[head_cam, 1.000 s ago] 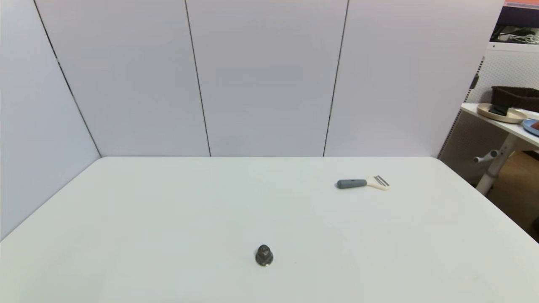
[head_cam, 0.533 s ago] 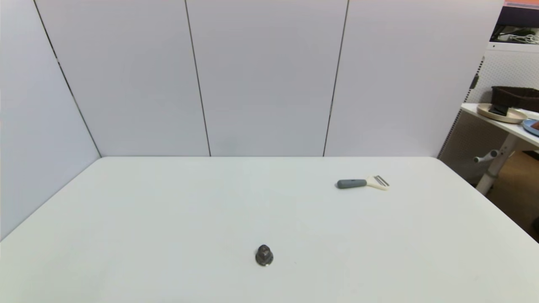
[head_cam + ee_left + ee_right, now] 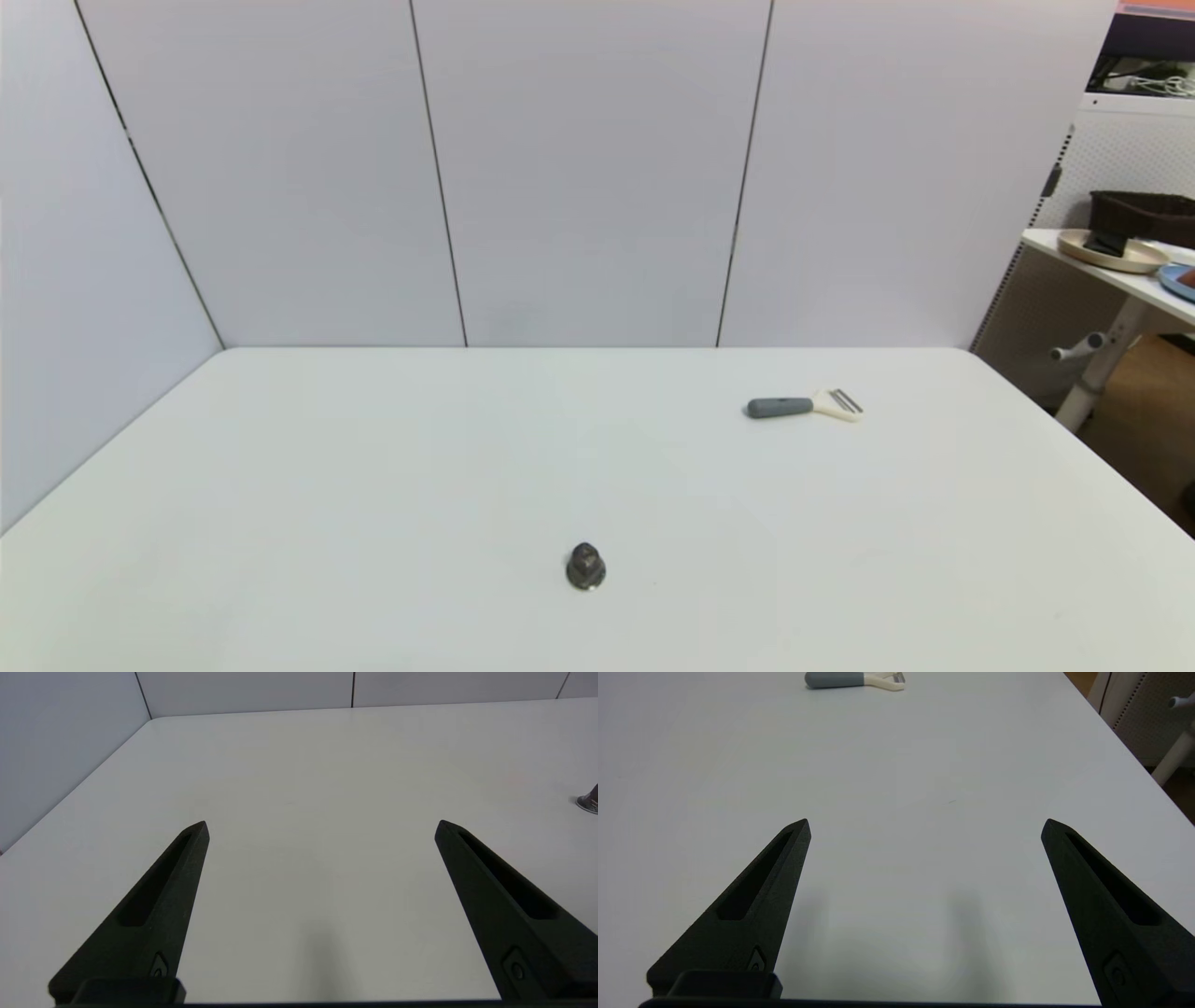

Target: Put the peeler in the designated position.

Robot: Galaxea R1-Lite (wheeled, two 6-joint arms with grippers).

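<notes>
- We're seeing the peeler [image 3: 803, 406] lying flat on the white table [image 3: 373, 485], far right area, long axis running left-right across the head view.
- Its handle end is pointing toward the robot's left, forked head and blade pointing toward the right table edge, tilted slightly away from us.
- Looks: rounded grey handle, cream-white Y fork, thin metal blade across the tips. Also showing in the right wrist view [image 3: 854, 680], well ahead of that gripper.
- We're reading the designated position [image 3: 653, 560] as bare tabletop by the dark dome-shaped nut [image 3: 585, 567], near the front centre; the peeler is lying well apart from it, farther back and to the right.
- Left gripper [image 3: 322, 828] is hovering low over bare table, fingers spread wide, holding nothing; the nut is just peeking in at the view's edge [image 3: 589, 801].
- Right gripper [image 3: 927, 826] is likewise spread wide over bare table, holding nothing.
- Versus the earlier frames: nothing is differing; peeler and nut are sitting in the same spots, and neither arm is entering the head view.
</notes>
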